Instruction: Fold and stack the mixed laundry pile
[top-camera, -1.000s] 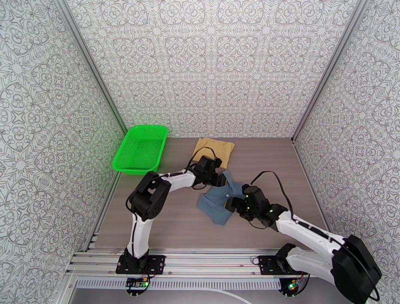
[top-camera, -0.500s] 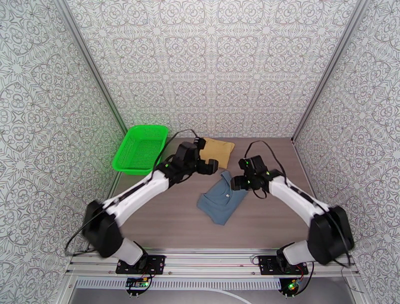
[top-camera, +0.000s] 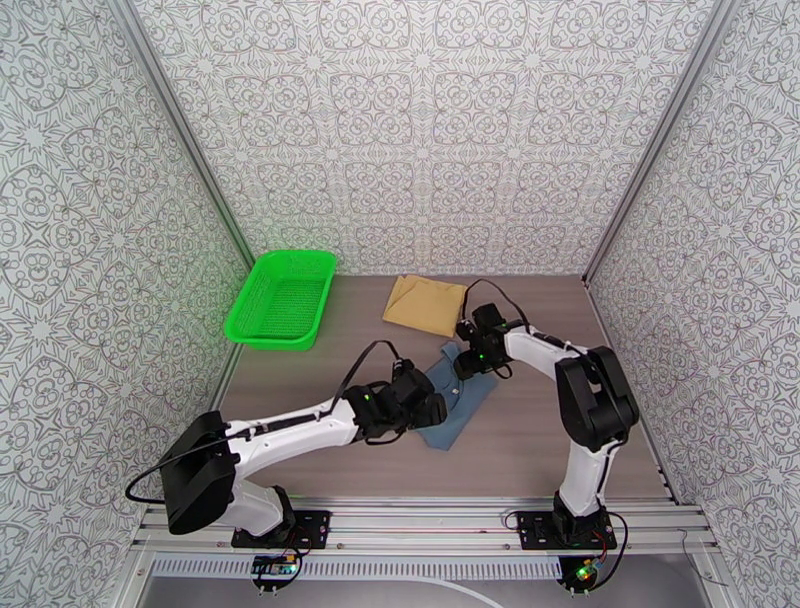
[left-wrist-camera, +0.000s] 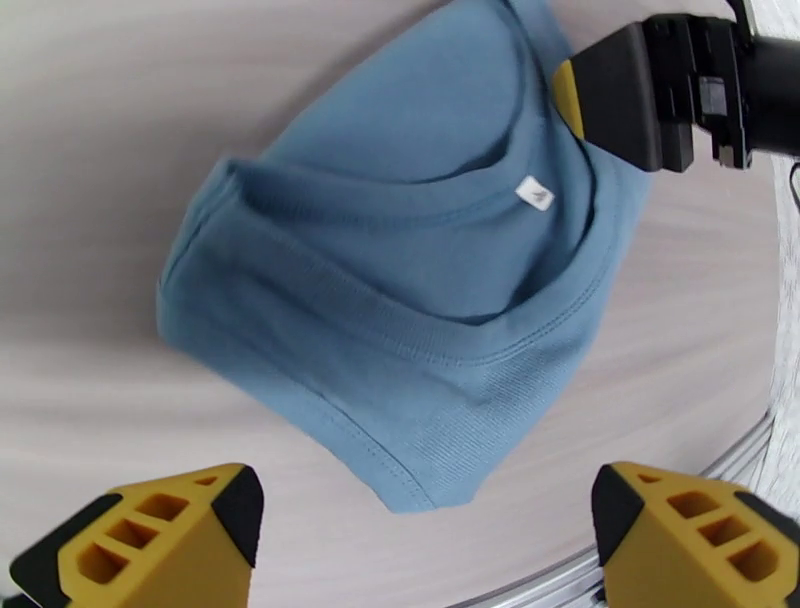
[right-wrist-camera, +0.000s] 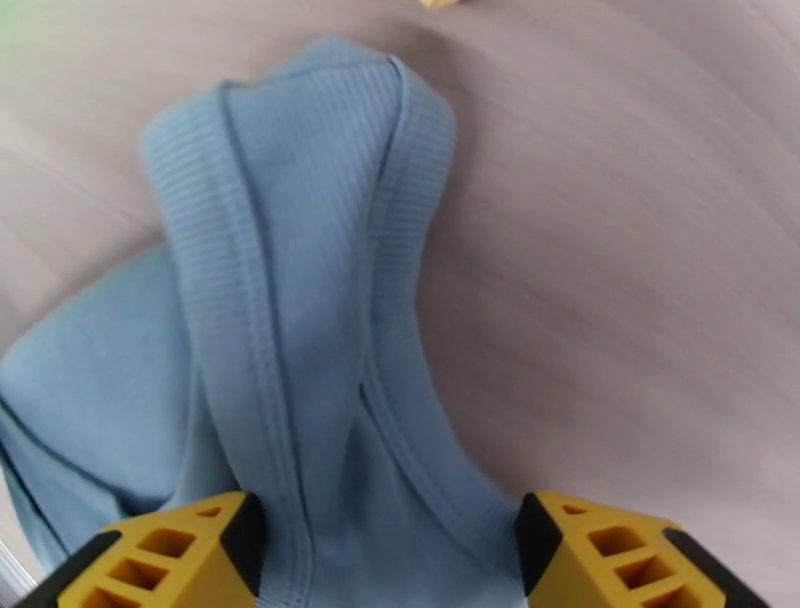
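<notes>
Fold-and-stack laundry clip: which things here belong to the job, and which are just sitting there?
Part of the job:
- blue-grey tank top, in the middle between the two arms
- mustard-yellow cloth, lying flat further back

Just lying about:
- green mesh basket, back left, apart from both cloths

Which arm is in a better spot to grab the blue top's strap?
Right, probably. The right tool hangs open straddling the strap of the blue top. The left tool is open too, but off the top's other end.
</notes>
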